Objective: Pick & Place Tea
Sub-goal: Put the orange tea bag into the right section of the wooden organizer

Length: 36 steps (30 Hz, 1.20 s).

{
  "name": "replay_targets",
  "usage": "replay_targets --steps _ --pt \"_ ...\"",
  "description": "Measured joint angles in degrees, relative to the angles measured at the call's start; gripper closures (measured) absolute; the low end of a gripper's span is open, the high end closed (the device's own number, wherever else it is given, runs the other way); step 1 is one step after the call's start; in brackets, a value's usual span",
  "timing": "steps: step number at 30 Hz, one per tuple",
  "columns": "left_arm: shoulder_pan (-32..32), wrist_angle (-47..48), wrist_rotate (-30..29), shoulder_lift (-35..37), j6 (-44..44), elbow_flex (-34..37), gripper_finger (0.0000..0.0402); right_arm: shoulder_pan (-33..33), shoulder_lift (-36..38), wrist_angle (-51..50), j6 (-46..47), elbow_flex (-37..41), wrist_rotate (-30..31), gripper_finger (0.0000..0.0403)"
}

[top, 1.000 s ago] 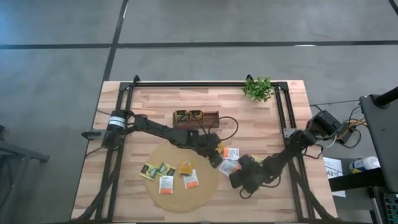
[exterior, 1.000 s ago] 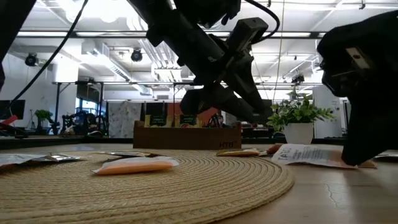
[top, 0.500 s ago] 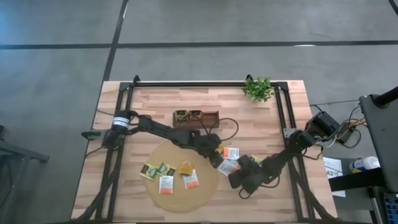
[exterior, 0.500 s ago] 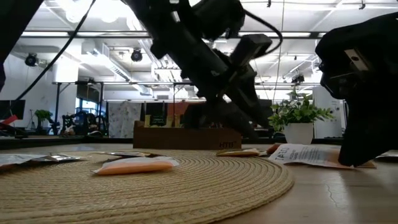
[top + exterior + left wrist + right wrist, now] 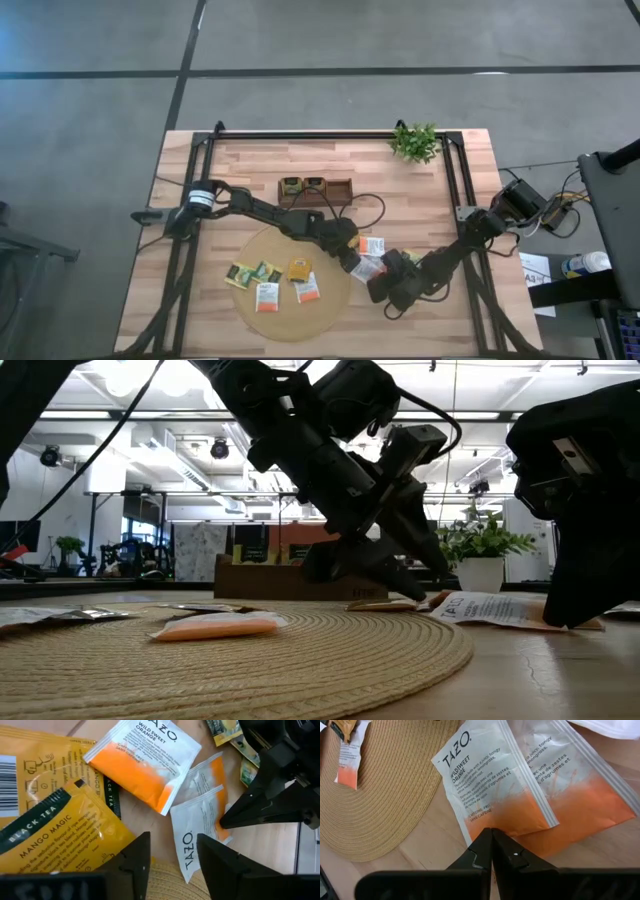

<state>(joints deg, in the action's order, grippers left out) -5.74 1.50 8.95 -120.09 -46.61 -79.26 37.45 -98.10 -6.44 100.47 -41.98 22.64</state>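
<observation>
Tea sachets lie flat on the round tan mat (image 5: pixel 290 285) and on the wood right of it. My left gripper (image 5: pixel 172 837) hangs open low over the mat's right edge, one finger over a yellow sachet (image 5: pixel 55 837), the other over a white and orange sachet (image 5: pixel 192 832). It is also seen in the high view (image 5: pixel 352 255). I see no touch. My right gripper (image 5: pixel 492 831) is shut, its tips on the same white sachet (image 5: pixel 490 780), and it shows just right of the mat (image 5: pixel 376 281). Two more sachets stand in the dark brown tray (image 5: pixel 340 187). My right gripper sets its shut fingertips down on the orange end (image 5: pixel 495 820) of the white sachet, close to that end's edge. The fingers slant down from the table's right and near side. The sachet lies flat on the wood, overlapping a second white sachet (image 5: pixel 575 785).
A small green plant (image 5: pixel 415 142) stands at the far right. Another orange and white sachet (image 5: pixel 145 755) and a green and yellow one (image 5: pixel 222 730) lie just beyond my right gripper. The black frame rails (image 5: pixel 450 190) run along the table's sides.
My left gripper has sunk toward the table, coming down over the sachets beside the mat's right edge. The sachets lie where they were.
</observation>
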Motion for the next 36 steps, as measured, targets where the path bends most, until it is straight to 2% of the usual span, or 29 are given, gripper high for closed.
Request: replay_targets --steps 5,16,26,36 --pt "0.03 -1.26 0.21 -0.04 0.58 0.00 0.0219 0.04 0.00 0.02 -0.22 0.02 -0.12 0.0394" --pt "0.00 -2.14 0.71 -2.17 1.29 -0.04 0.0218 -0.33 -0.04 1.51 -2.66 0.42 -0.36 0.0394" --pt "-0.19 -4.00 5.51 -2.73 0.40 -0.22 0.0218 -0.43 0.00 1.86 -1.03 1.01 0.30 0.0394" --pt "-1.16 -3.98 5.53 -2.75 3.06 -0.17 0.0218 -2.68 -0.04 2.44 -2.37 1.09 1.18 0.0394"
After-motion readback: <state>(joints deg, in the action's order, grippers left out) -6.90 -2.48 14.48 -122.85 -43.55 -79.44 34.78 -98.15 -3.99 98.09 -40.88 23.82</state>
